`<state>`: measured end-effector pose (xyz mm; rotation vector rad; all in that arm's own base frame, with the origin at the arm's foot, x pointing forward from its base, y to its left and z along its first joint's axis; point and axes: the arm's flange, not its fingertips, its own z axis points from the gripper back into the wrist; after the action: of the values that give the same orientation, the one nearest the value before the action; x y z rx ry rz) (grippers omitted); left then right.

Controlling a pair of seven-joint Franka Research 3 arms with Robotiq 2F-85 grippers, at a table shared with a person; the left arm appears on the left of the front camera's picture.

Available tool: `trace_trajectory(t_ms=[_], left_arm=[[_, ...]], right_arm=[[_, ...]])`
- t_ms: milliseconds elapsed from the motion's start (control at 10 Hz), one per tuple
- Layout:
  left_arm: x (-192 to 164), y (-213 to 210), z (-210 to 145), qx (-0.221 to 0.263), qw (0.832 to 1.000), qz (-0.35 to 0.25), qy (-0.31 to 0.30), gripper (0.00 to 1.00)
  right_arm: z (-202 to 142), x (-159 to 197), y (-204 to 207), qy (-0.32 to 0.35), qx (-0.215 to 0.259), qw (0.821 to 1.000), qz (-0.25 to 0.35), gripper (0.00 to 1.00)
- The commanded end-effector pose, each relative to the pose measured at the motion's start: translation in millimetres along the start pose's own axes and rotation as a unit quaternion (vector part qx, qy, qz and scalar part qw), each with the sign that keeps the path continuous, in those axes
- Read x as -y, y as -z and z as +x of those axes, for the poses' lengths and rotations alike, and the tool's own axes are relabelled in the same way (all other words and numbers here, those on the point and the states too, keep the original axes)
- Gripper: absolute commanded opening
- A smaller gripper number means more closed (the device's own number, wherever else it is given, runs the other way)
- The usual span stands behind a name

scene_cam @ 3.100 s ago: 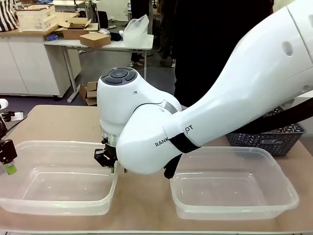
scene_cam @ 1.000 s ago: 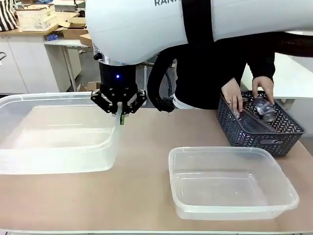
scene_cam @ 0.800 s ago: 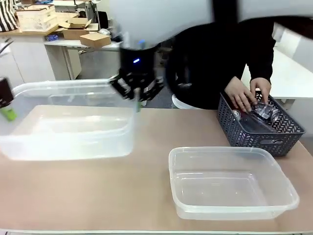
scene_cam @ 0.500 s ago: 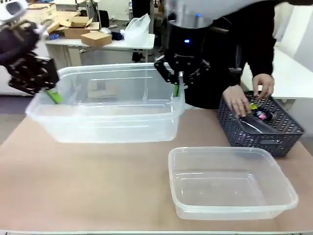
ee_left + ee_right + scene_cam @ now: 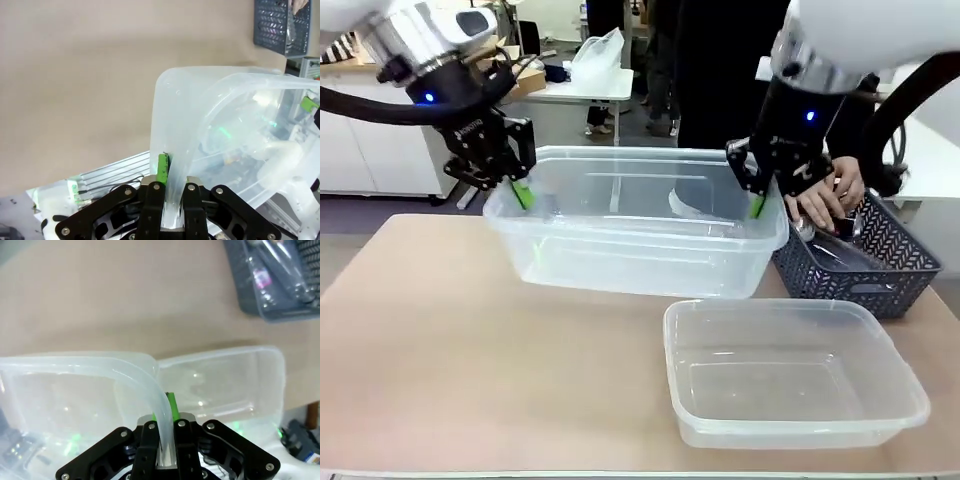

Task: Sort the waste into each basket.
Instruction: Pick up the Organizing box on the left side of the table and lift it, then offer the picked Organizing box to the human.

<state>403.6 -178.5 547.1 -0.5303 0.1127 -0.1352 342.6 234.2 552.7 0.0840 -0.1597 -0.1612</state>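
Note:
A large clear tub (image 5: pixel 638 262) hangs above the table, slightly tilted, carried between both arms. My left gripper (image 5: pixel 517 190) is shut on its left rim, and the left wrist view shows this gripper (image 5: pixel 170 173) pinching the tub's wall (image 5: pixel 220 115). My right gripper (image 5: pixel 756 203) is shut on the right rim, seen close up as the gripper (image 5: pixel 163 416) clamped on the curved rim (image 5: pixel 135 377). A second clear tub (image 5: pixel 796 378) rests empty on the table. The dark lattice basket (image 5: pixel 868 272) at the right holds clear bottles (image 5: pixel 272 271).
A person's hands (image 5: pixel 828 203) reach into the dark basket just behind my right gripper. The tan tabletop (image 5: pixel 470 340) stretches bare to the left and front. Desks with cardboard boxes (image 5: pixel 525 75) stand in the background.
The held tub has travelled from the table's left side to the right and upward, with both grippers on its rims. The person's hands have kept working in the dark basket.

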Motion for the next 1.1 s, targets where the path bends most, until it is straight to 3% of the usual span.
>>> trace_trajectory(t_ms=[0,200,300,1000], left_arm=[[-13.2,-23.9,25.6,-0.001,1.000,-0.001,-0.012,0.05],[-20.1,-16.0,32.7,-0.020,1.000,0.007,-0.007,0.05],[-7.1,8.9,26.2,-0.014,1.000,0.008,-0.005,0.05],[-7.1,8.9,26.2,-0.014,1.000,0.008,-0.005,0.05]], right_arm=[[0.7,21.3,34.2,0.040,0.028,0.999,-0.014,0.04],[7.4,19.2,37.7,0.095,0.067,0.993,-0.015,0.04],[4.3,2.9,20.7,0.020,0.026,0.999,0.016,0.04],[4.3,2.9,20.7,0.020,0.026,0.999,0.016,0.04]])
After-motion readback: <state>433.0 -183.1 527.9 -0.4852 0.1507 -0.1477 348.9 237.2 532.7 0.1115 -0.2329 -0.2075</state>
